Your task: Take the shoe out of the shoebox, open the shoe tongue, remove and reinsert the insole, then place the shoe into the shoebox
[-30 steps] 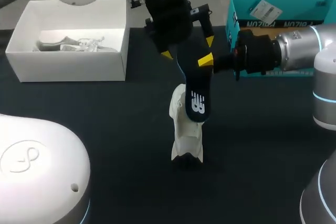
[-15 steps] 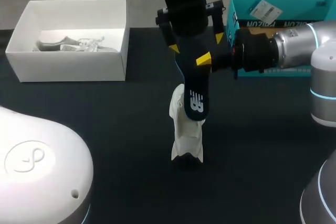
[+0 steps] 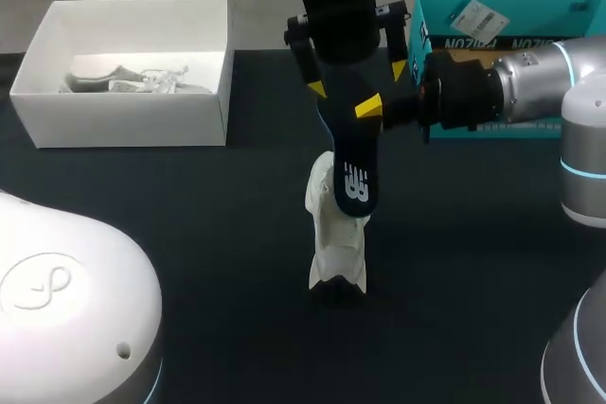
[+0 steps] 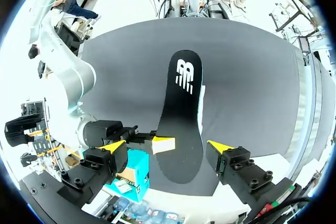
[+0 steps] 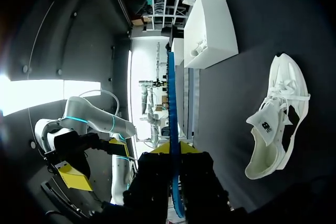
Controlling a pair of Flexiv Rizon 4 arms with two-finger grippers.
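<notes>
While the right gripper (image 3: 371, 108) is clamped on the upper end of the dark insole (image 3: 355, 172), whose lower end hangs over the white shoe (image 3: 336, 234) on the table, and the left gripper (image 4: 166, 147) stands wide open around it, reinsertion seems in hand, calling for guiding the insole down into the shoe's opening.

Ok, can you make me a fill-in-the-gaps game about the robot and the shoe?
The right end effector is shut on the dark ____.
The shoe lying on the table is mostly ____.
The left end effector has its fingers ____, gripping nothing.
Missing words: insole; white; open.
</notes>
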